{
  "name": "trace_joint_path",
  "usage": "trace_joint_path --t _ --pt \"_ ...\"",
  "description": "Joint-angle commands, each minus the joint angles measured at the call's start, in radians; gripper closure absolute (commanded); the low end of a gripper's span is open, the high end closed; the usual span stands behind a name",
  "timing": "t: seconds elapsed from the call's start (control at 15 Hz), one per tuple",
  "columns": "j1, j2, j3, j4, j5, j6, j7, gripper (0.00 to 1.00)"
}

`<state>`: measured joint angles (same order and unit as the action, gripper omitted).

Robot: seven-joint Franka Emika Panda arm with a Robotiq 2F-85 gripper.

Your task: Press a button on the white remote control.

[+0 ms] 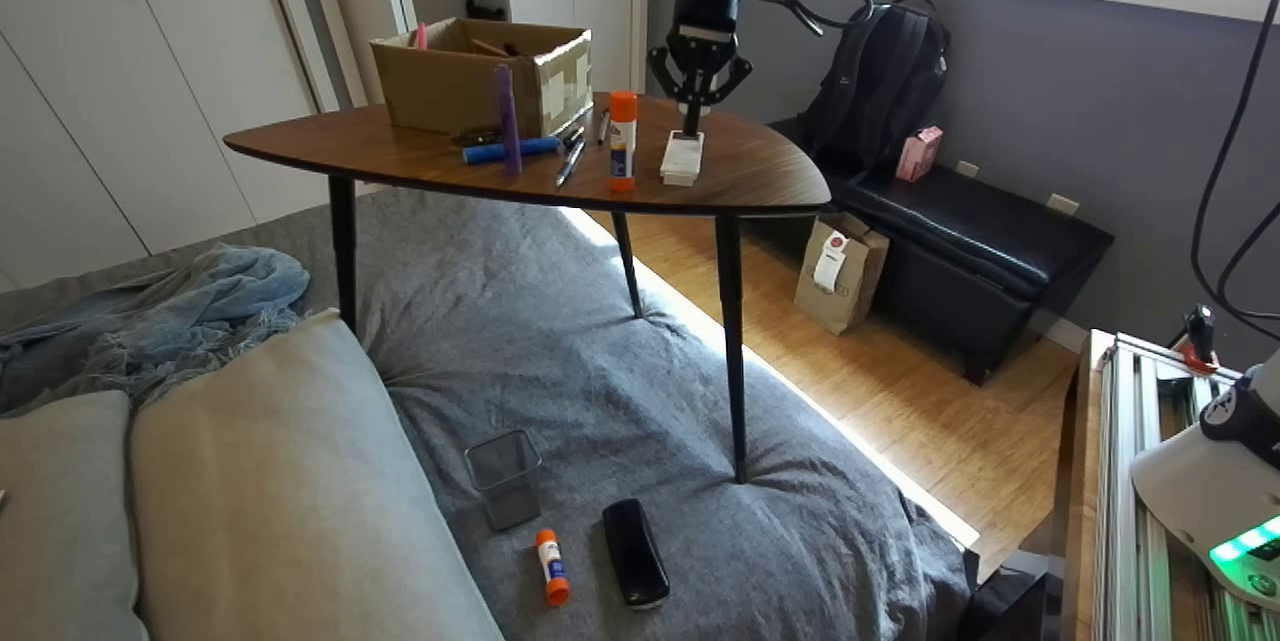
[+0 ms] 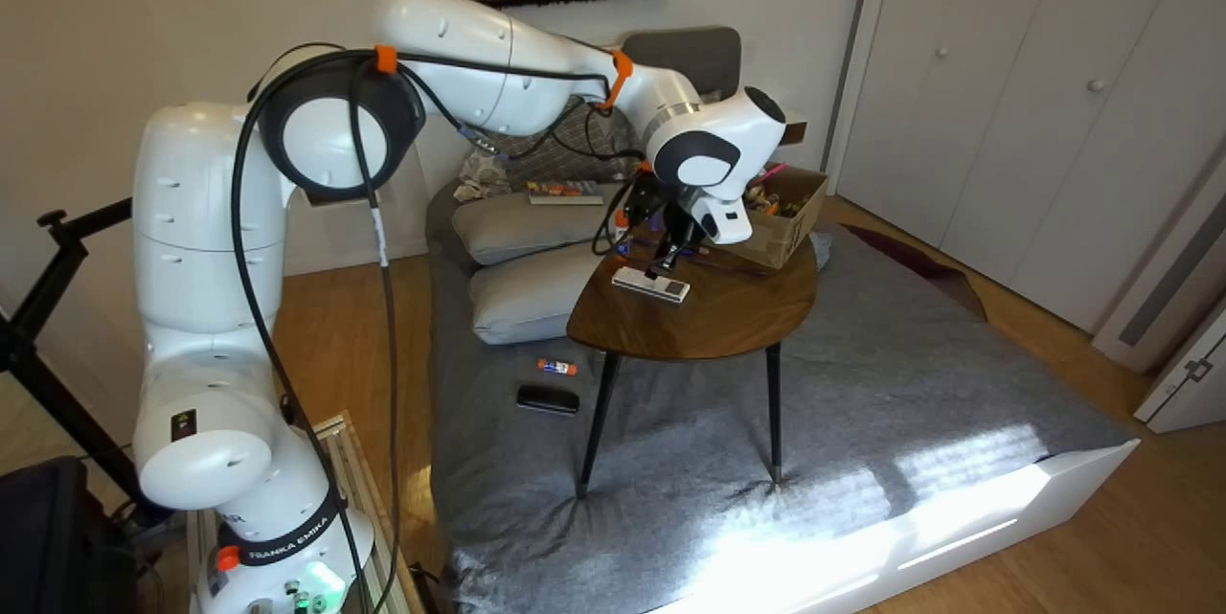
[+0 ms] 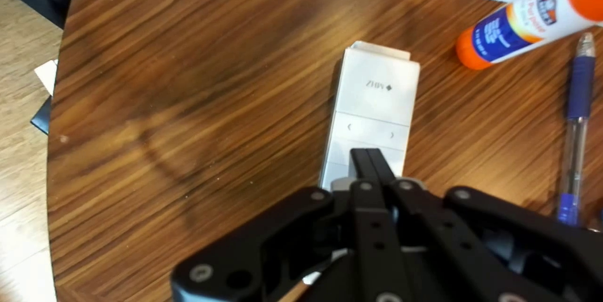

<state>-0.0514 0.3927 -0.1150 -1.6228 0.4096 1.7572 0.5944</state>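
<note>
The white remote control (image 3: 377, 94) lies flat on the wooden table, with faint arrow marks and lines across its face in the wrist view. It also shows in both exterior views (image 1: 682, 161) (image 2: 636, 282). My gripper (image 3: 366, 152) is shut, its two black fingers pressed together with nothing between them. The fingertips point down over the remote's face, below the arrow marks in the wrist view. In both exterior views the gripper (image 1: 691, 131) (image 2: 653, 273) meets the remote; I cannot tell whether it touches or hovers just above. The gripper hides the remote's near end in the wrist view.
A glue stick (image 1: 622, 143) stands upright beside the remote. A blue pen (image 3: 578, 99), a purple marker (image 1: 508, 121), a blue marker (image 1: 512, 150) and an open cardboard box (image 1: 460, 86) are also on the table (image 3: 188, 104). The table's edge curves close by.
</note>
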Motion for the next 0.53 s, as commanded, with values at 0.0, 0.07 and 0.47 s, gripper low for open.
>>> trace_joint_path --t 0.0,0.07,0.47 --pt "-0.007 0.027 0.014 0.04 0.011 -0.008 0.018 1.0" --pt "-0.007 0.03 0.015 0.042 0.011 -0.009 0.018 1.0" --pt "-0.009 0.052 0.018 0.057 0.015 -0.014 0.021 1.0"
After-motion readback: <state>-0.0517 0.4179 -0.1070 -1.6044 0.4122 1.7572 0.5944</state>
